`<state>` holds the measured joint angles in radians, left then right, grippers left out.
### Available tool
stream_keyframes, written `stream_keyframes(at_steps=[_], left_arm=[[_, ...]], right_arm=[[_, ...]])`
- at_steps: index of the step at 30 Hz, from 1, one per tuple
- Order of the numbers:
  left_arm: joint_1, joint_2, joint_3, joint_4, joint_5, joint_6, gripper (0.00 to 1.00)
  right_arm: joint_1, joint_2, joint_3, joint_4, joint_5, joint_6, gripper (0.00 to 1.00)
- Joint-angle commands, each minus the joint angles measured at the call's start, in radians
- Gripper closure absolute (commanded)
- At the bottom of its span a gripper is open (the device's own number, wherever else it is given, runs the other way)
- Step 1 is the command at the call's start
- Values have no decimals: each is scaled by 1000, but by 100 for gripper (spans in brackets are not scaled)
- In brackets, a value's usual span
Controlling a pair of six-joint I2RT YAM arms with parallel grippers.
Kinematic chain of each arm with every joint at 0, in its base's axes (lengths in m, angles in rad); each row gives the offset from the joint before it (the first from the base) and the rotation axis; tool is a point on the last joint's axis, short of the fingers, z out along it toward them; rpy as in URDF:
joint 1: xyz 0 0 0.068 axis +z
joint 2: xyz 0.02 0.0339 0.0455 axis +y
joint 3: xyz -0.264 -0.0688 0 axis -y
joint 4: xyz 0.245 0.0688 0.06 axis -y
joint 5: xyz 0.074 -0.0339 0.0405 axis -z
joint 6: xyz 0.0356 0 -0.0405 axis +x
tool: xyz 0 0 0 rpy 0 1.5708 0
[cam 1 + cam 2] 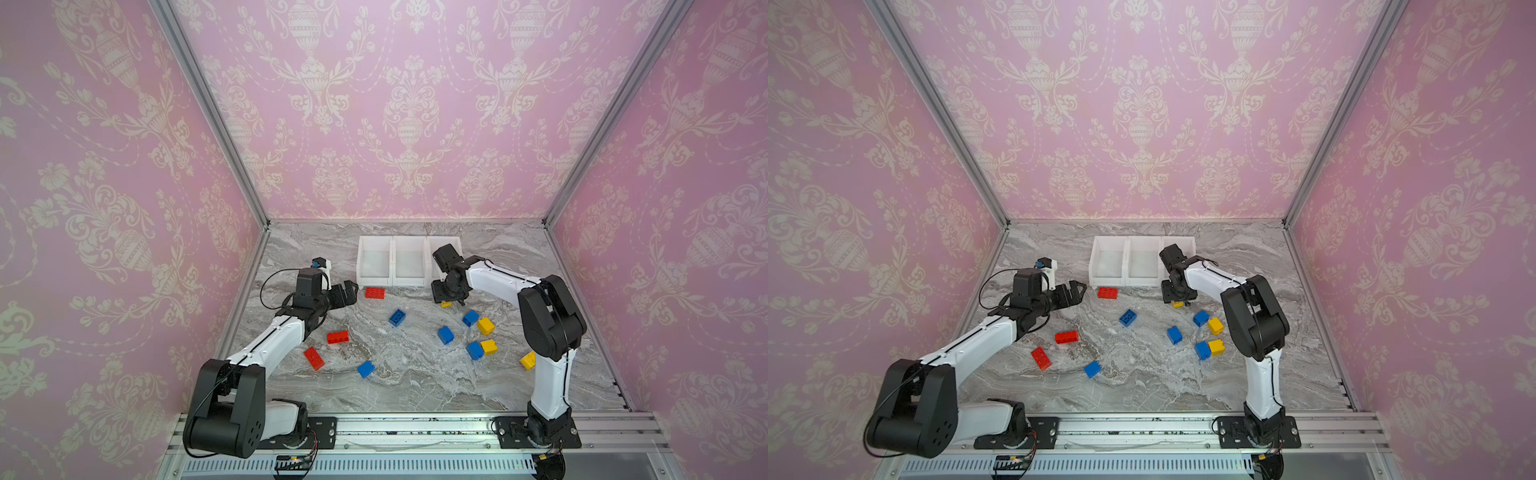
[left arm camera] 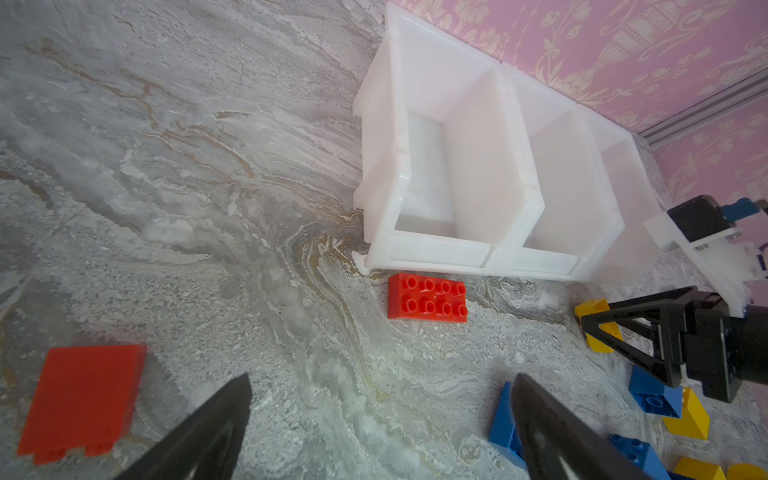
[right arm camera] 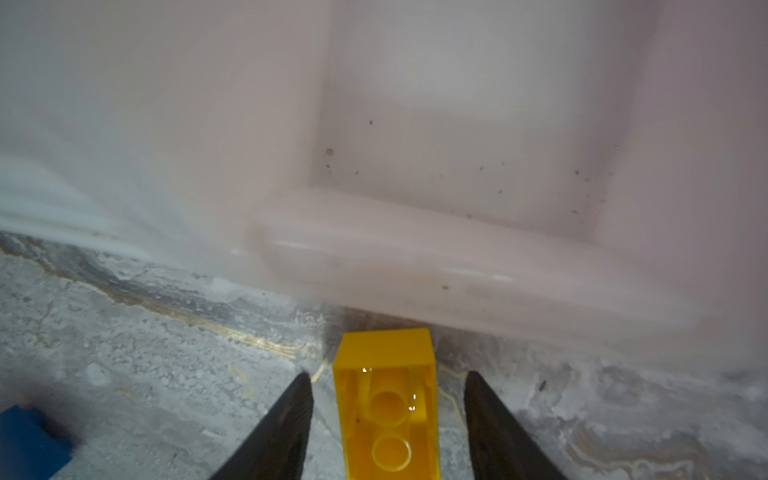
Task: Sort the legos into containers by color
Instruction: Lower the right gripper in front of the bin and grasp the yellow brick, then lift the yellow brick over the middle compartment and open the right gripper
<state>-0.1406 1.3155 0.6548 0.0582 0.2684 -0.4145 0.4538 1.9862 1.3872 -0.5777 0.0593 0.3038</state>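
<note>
The three white containers (image 1: 374, 240) (image 1: 1108, 240) (image 2: 515, 195) stand in a row at the back with nothing showing inside; my right arm hides part of the rightmost one. My right gripper (image 1: 451, 301) (image 3: 388, 374) is down at the table just in front of that bin (image 3: 415, 257). It is open and straddles a yellow lego (image 1: 446, 304) (image 1: 1177, 304) (image 3: 386, 415), which lies hollow side up with a gap on each side. My left gripper (image 1: 353, 291) (image 2: 380, 378) hangs wide open and holds nothing, left of a red lego (image 1: 374, 293) (image 2: 427, 297) before the leftmost bin.
Loose bricks lie across the marble table (image 1: 415, 386): two more red ones (image 1: 337, 337) (image 1: 313, 358) at the left, blue ones (image 1: 397, 318) (image 1: 365, 368) in the middle, and a blue and yellow cluster (image 1: 485, 326) (image 1: 474, 350) by my right arm. Pink walls enclose three sides.
</note>
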Motion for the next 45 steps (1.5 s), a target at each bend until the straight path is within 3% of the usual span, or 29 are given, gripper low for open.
stream_keyframes(at_steps=[1, 15, 26, 35, 45], left_arm=[[-9, 9, 17, -24, 9, -20, 1], [-14, 7, 17, -41, 0, -20, 1], [-15, -2, 18, -44, 11, -30, 1], [-16, -24, 1, -31, 0, -39, 1], [-17, 3, -3, 5, 45, -67, 1]], right_arm=[[-4, 26, -22, 16, 10, -14, 46], [-4, -5, -32, 10, -3, -12, 65], [35, -104, 19, -48, -30, 9, 72], [61, -120, 154, -59, -66, 26, 73], [75, 80, 449, -62, -80, 23, 73]])
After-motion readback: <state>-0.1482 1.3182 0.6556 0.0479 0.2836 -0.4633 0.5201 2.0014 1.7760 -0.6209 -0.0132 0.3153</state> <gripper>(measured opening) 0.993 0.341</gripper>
